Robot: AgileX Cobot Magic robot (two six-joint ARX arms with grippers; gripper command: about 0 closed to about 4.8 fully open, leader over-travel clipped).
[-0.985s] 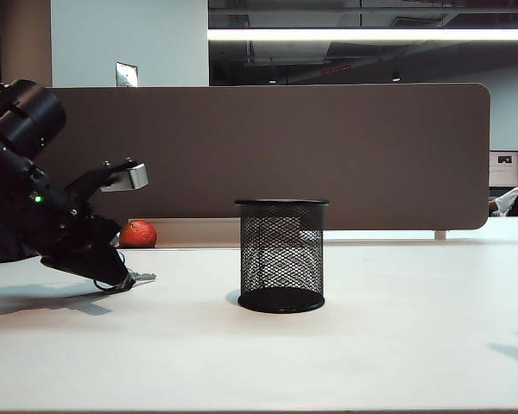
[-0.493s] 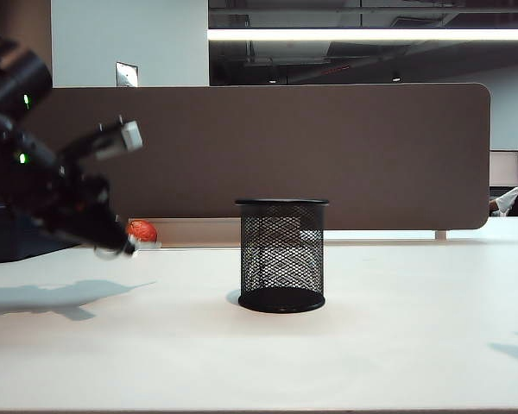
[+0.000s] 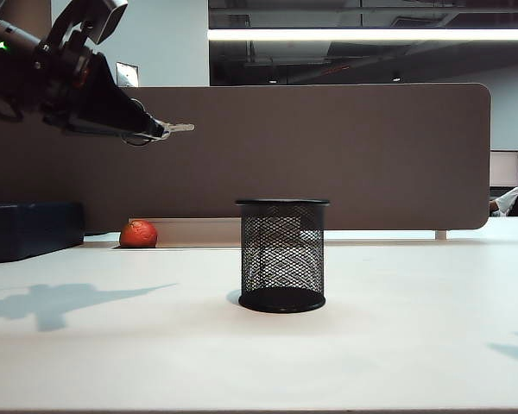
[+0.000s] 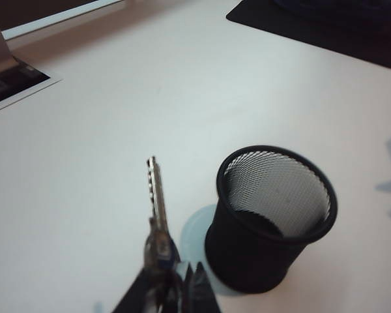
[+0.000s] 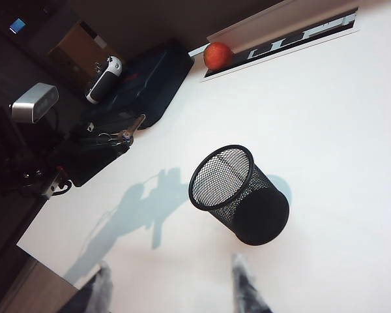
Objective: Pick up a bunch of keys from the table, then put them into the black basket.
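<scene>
Left gripper clamped on keys, high and left of basket; carry over rim, then release. Right gripper half open, empty; keep clear.

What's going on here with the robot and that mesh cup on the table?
The left gripper is shut on the bunch of keys and holds it high in the air, up and to the left of the black basket, one silvery key sticking out toward it. The basket stands upright on the white table and looks empty. The right gripper hangs open over the table, holding nothing. An orange-red ball sits at the back.
</scene>
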